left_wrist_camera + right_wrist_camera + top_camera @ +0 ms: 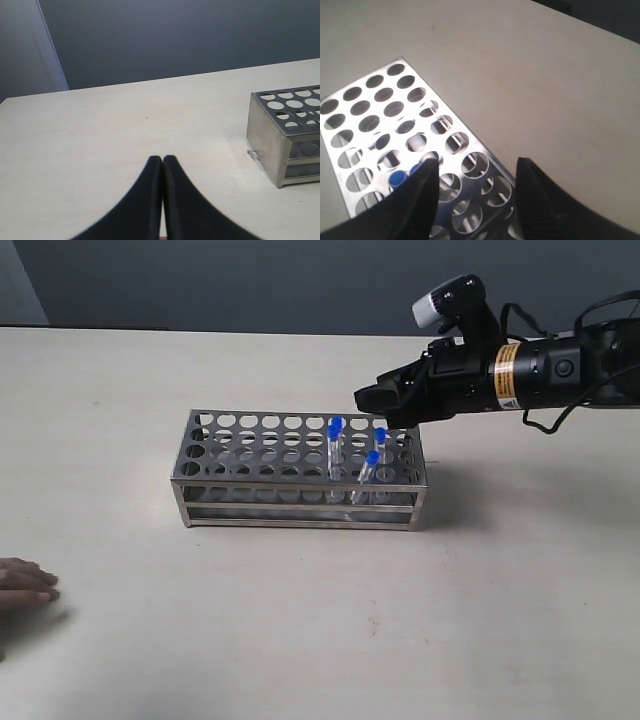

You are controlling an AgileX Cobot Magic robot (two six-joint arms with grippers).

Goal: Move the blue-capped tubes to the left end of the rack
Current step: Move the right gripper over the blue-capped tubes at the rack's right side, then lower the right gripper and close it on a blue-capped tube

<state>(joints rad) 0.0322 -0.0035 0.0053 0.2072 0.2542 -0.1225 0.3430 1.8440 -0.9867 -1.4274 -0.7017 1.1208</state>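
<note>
Blue-capped tubes [336, 428] sit rightmost in the rack [280, 487], left holes free. Right gripper [365, 400] hovers above, jaws part open; left gripper [162, 160] jaws touching.

All three views share the rack [300, 502], exterior side-on.

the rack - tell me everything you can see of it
The rack is a rectangular, silvery metal frame with rows of round holes in its top plate and open sides. It stands flat on the pale table. Four blue-capped tubes stand in holes near its right end in the exterior view; the part-open right gripper hovers above that end.
</note>
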